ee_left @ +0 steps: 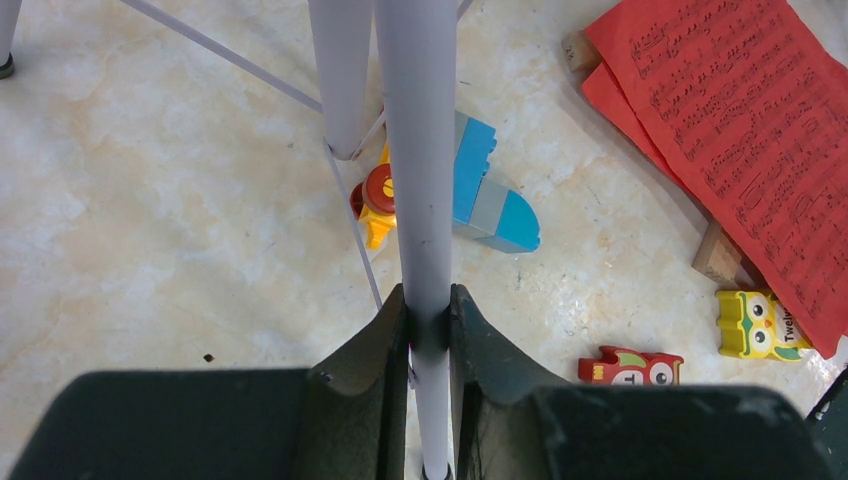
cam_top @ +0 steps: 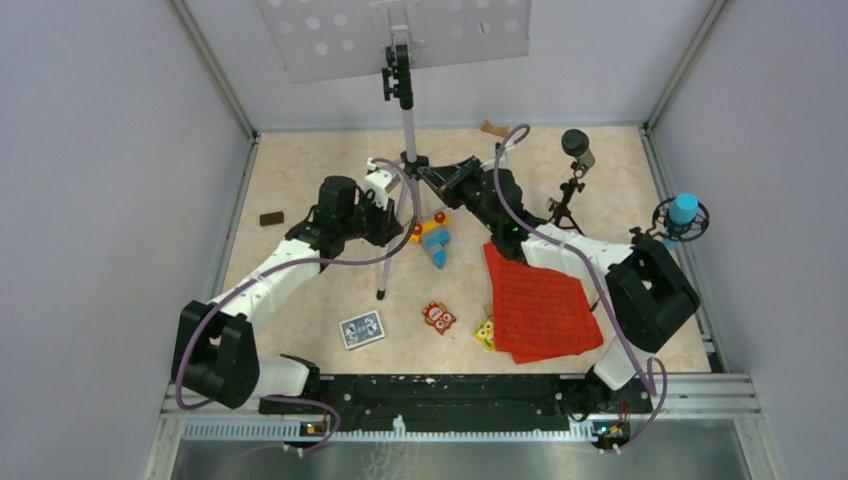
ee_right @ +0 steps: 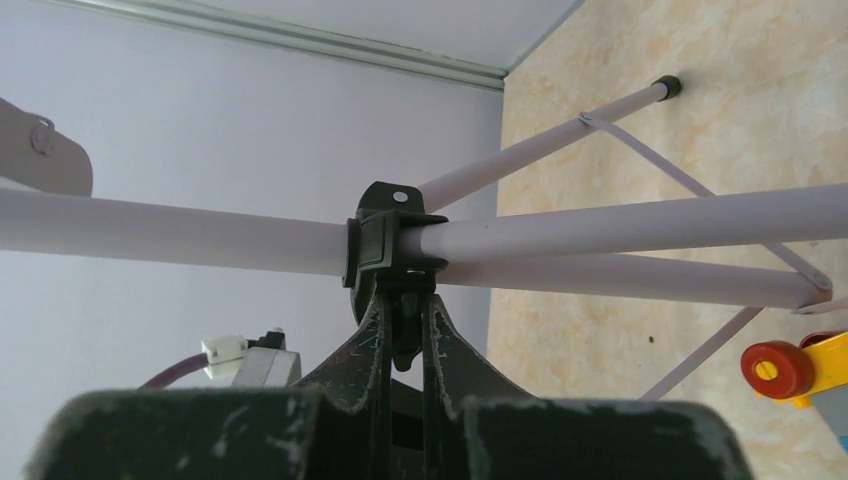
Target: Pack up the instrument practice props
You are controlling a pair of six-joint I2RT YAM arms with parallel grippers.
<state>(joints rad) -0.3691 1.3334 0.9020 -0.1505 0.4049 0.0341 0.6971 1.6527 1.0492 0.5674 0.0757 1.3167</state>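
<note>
The grey hole-punched music stand (cam_top: 390, 35) stands at the back on a silver pole and tripod legs. My left gripper (cam_top: 393, 225) is shut on one silver leg (ee_left: 425, 200), with the jaws (ee_left: 428, 305) pressed on both sides of it. My right gripper (cam_top: 440, 180) is shut on the black clamp (ee_right: 390, 245) at the tripod hub, its tips (ee_right: 404, 310) pinching the clamp's lever. The red music sheets (cam_top: 540, 305) lie at the front right and also show in the left wrist view (ee_left: 740, 130). A dark microphone (cam_top: 575, 145) on a black tripod (cam_top: 567, 205) and a blue microphone (cam_top: 683, 210) stand at the right.
Toy blocks (cam_top: 435, 240) lie under the stand, and owl blocks (cam_top: 438, 317) and a blue-patterned card deck (cam_top: 362, 329) lie nearer the front. A small brown piece (cam_top: 271, 218) lies at the left and a wooden piece (cam_top: 494, 128) at the back wall. Walls enclose three sides.
</note>
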